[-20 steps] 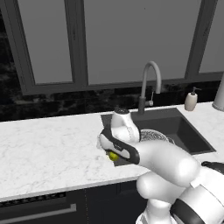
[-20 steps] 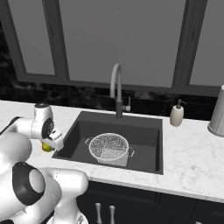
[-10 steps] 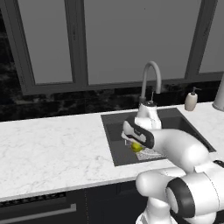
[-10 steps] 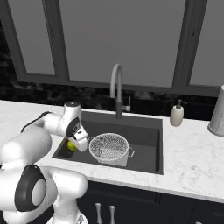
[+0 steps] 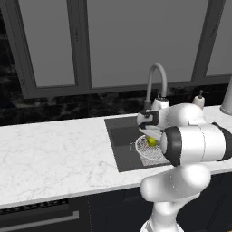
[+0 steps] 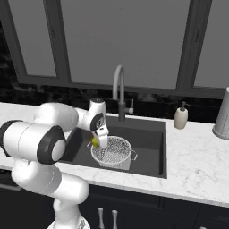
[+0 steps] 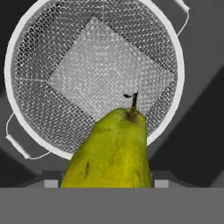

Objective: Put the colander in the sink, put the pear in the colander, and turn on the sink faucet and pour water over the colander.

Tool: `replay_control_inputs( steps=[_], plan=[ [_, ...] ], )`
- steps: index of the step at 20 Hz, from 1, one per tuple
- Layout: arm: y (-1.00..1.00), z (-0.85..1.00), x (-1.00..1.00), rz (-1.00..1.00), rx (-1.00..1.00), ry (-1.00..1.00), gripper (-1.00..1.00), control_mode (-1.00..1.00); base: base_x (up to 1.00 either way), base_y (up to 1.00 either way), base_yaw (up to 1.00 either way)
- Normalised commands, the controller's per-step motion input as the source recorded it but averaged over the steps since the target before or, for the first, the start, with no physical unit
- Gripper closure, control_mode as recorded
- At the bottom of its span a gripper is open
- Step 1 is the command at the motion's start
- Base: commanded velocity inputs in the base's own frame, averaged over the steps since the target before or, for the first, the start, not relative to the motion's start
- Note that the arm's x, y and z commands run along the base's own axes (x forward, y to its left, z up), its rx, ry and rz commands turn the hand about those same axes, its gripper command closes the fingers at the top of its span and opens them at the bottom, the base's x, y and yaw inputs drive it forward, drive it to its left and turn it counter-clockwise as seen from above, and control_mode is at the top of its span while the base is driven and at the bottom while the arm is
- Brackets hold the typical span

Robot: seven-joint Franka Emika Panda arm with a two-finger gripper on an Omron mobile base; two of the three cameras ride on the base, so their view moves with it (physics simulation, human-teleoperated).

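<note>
My fingers (image 6: 99,142) clasp the pear (image 7: 111,151), now carried from the counter's edge to hang above the colander (image 6: 112,151). The colander sits in the sink (image 6: 147,144), in front of the sink faucet (image 6: 119,91). Bare dark basin lies open to the colander's right; its left rim is just below the pear.

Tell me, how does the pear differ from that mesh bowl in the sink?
The pear is small, solid and yellow-green; the colander is far larger, silvery-white and perforated all over. The pear is held up in the robot's hand, above the colander's rim, while the colander sits on the bottom of the sink. The pear has a dark stem; the colander has loop handles. Both are rounded.
</note>
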Motion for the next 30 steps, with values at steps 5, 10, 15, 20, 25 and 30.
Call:
replay_control_inputs(
  steps=[5, 10, 15, 20, 25, 30],
  plan=[
    [-0.14, -0.61, 0.11, -0.18, -0.17, 0.0, 1.0, -1.0, 0.0, 0.0, 0.0],
    [0.0, -0.78, 0.0, -0.09, -0.09, -0.05, 1.0, -1.0, 0.0, 0.0, 0.0],
    [-0.04, -0.33, 0.01, -0.03, 0.0, -0.05, 1.0, -1.0, 0.0, 0.0, 0.0],
    [-0.16, 0.0, 0.02, 0.0, 0.03, 0.0, 1.0, -1.0, 0.0, 0.0, 0.0],
    [-0.11, -0.1, 0.08, 0.0, 0.0, 0.0, 1.0, -1.0, 0.0, 0.0, 0.0],
    [0.0, -0.22, 0.15, 0.0, 0.0, 0.0, -1.0, -1.0, 0.0, 0.0, 0.0]
  ],
)
